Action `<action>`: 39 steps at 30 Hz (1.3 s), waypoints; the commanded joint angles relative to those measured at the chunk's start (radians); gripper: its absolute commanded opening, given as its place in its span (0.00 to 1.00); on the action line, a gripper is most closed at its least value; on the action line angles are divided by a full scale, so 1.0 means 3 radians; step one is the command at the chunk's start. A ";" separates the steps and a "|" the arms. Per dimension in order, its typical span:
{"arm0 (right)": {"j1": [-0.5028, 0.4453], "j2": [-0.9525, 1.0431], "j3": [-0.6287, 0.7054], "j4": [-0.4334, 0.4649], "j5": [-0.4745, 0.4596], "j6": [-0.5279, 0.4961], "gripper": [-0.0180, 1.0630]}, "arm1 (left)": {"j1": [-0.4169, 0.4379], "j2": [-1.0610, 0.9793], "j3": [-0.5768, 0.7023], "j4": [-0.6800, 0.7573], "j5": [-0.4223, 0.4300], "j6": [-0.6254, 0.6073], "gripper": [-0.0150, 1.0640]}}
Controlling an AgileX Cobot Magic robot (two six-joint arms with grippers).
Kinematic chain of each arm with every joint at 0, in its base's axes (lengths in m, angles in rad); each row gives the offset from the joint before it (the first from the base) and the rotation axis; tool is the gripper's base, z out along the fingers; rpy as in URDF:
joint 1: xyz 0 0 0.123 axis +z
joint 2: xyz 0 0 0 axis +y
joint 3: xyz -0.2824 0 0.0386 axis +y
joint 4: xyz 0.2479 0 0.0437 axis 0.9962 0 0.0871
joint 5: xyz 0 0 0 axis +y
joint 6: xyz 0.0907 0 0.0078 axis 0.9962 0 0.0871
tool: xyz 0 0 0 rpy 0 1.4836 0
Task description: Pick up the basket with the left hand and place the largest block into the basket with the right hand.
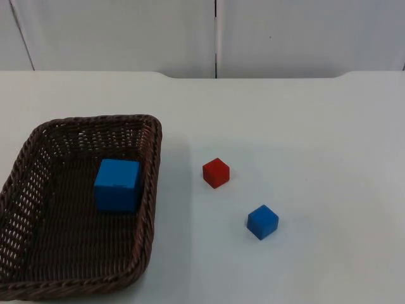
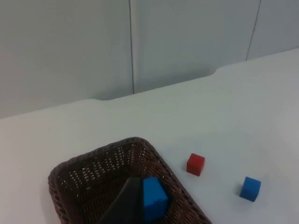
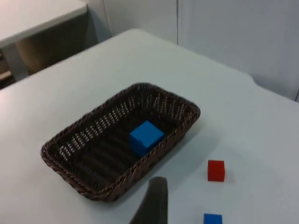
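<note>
the big blue block [image 1: 118,183] lies inside the brown basket [image 1: 147,190] on the table [image 1: 304,126]. the left gripper [image 2: 125,205] hangs above the basket, the right gripper [image 3: 152,203] above the table just beside its rim; i cannot tell whether either one's jaws are released or clenched. the red block [image 1: 216,172] and the small blue block [image 1: 262,221] lie apart on the table.

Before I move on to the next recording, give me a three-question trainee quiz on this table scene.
1. True or false: the large blue block lies inside the wicker basket.
2. Which block lies on the table nearest the basket?
A. the red block
B. the small blue block
C. a green block
3. Fill in: the basket rests on the ____ table.

Key: 1 true. 2 A. 3 white.
</note>
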 commanded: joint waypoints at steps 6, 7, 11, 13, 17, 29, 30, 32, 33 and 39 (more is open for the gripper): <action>0.0011 -0.0685 0.0154 -0.0017 0.0478 -0.0028 0.72 | -0.0019 -0.0355 0.0271 0.0021 0.0040 -0.0171 0.99; 0.0011 -0.0685 0.0154 -0.0017 0.0478 -0.0028 0.72 | -0.0019 -0.0355 0.0271 0.0021 0.0040 -0.0171 0.99; 0.0011 -0.0961 0.0263 -0.0017 0.0674 -0.0028 0.72 | -0.0019 -0.0434 0.0351 0.0045 0.0127 -0.0171 0.99; 0.0011 -0.1089 0.0293 -0.0017 0.0803 -0.0028 0.72 | -0.0019 -0.0446 0.0352 0.0097 0.0188 -0.0200 0.99; 0.0011 -0.1251 0.0293 -0.0017 0.1010 -0.0028 0.72 | -0.0019 -0.0512 0.0352 0.0227 0.0157 -0.0388 0.99; 0.0011 -0.1686 0.0293 -0.0030 0.1343 -0.0028 0.72 | -0.0019 -0.0734 0.0301 0.1024 0.0180 -0.1087 0.99; 0.0011 -0.1715 0.0293 -0.0030 0.1376 -0.0028 0.72 | -0.0019 -0.0734 0.0290 0.1104 0.0204 -0.1149 0.99; 0.0011 -0.1740 0.0293 -0.0030 0.1405 -0.0028 0.72 | -0.0019 -0.0734 0.0274 0.1212 0.0240 -0.1203 0.99; 0.0011 -0.1749 0.0293 -0.0030 0.1448 -0.0028 0.72 | -0.0019 -0.0734 0.0260 0.1318 0.0288 -0.1259 0.99; 0.0011 -0.1801 0.0293 -0.0030 0.1583 -0.0043 0.72 | -0.0019 -0.0734 0.0245 0.1454 0.0350 -0.1389 0.99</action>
